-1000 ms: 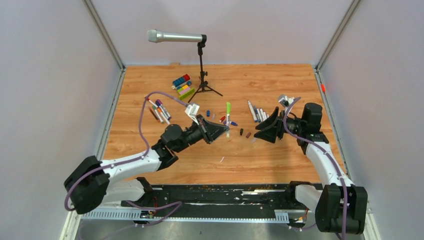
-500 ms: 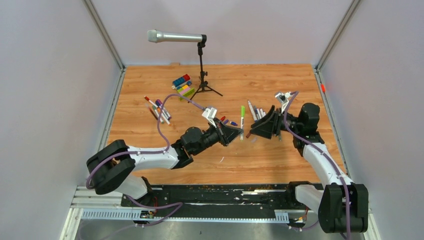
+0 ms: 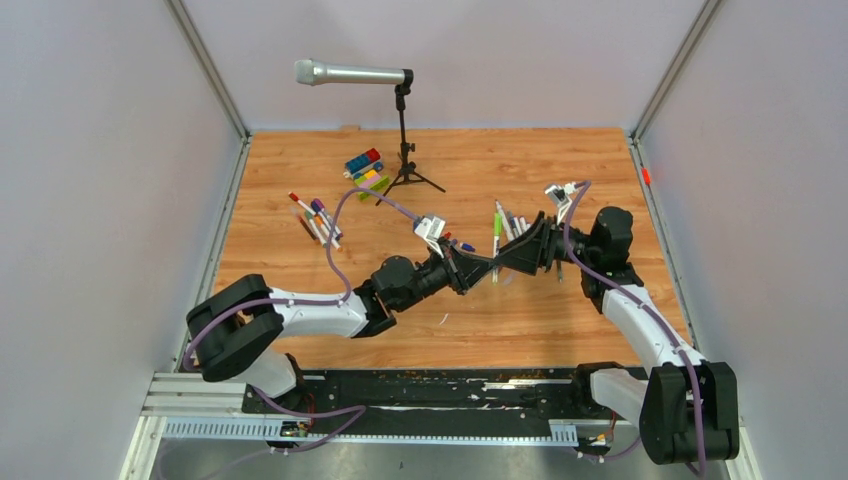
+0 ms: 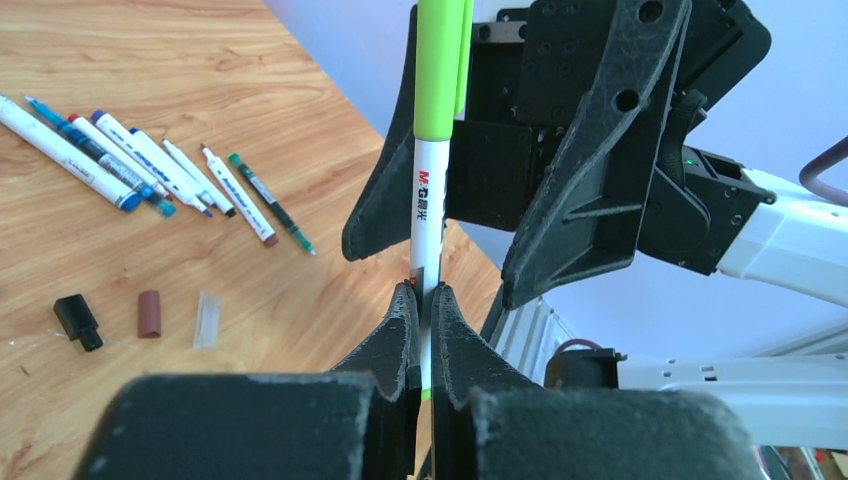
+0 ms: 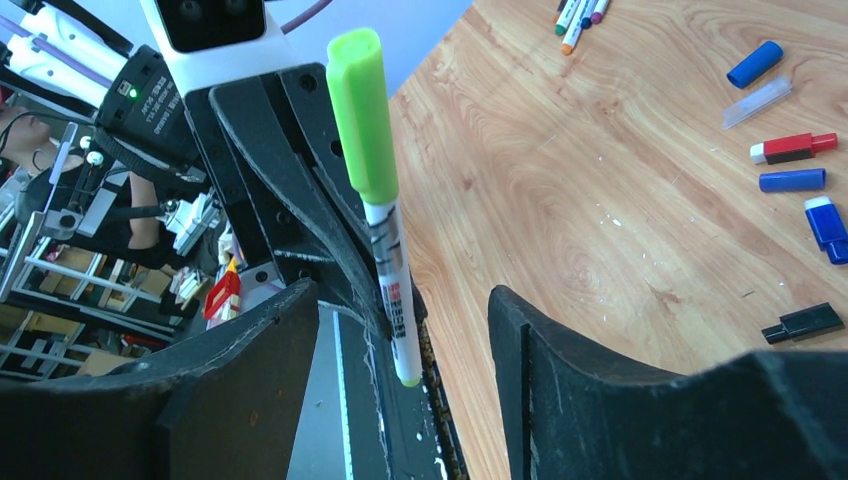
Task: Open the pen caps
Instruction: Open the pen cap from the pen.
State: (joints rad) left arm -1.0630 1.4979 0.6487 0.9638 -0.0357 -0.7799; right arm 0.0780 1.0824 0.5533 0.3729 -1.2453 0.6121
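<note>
Moved: both arms, converged over table [image 3: 560, 160]. Pen [image 4: 428, 215], mid-air: barrel clamped in left gripper [image 4: 422, 295]; right gripper [image 5: 400, 300] jaws apart, flanking it. Likely light, stiff, smooth. Best hold: green cap [image 5: 362, 115], pulled straight off.

Overhead camera surveys the desk [image 3: 300, 290] from behind; wrist cameras face each other closely across the green-capped pen [image 4: 430, 200].

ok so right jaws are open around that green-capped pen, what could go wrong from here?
1. Left jaws pinch the white-barrelled marker pen only near its bottom end, so a pull may slide or tilt it.
2. The lime-green plastic cap sits outside the open right jaws; closing could knock the pen sideways.
</note>
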